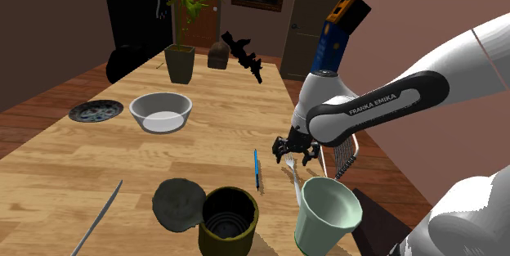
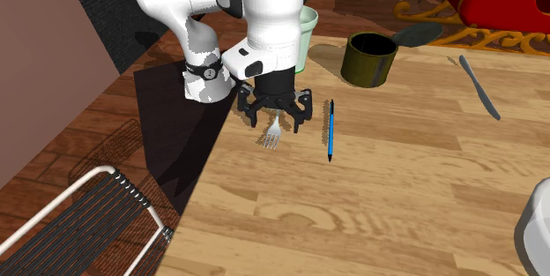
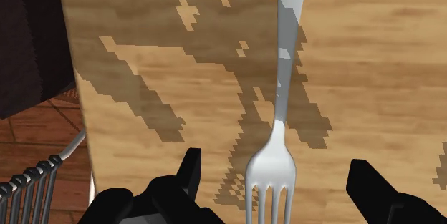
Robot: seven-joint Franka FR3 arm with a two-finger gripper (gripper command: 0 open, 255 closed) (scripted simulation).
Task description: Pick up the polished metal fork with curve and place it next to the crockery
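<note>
A shiny silver fork [image 1: 291, 169] [image 2: 272, 133] [image 3: 281, 108] lies flat on the wooden table [image 1: 221, 132] near its edge. My black gripper [image 1: 294, 150] [image 2: 275, 115] [image 3: 276, 165] hangs just above its tines, open. The two fingers [image 3: 188, 172] stand on either side of the fork's head and do not touch it. The crockery, a white bowl [image 1: 161, 112] and a dark patterned plate [image 1: 96, 111], sits farther along the table toward the shoulder view's left.
A blue pen [image 1: 257, 168] [image 2: 330, 129] lies beside the fork. A pale green cup [image 1: 325, 213], an olive can [image 1: 229, 217] with its lid [image 1: 178, 204] and a knife [image 1: 98, 217] sit at the near end. A potted plant [image 1: 180, 62] stands at the far end. A wire chair [image 2: 97, 204] stands off the table edge.
</note>
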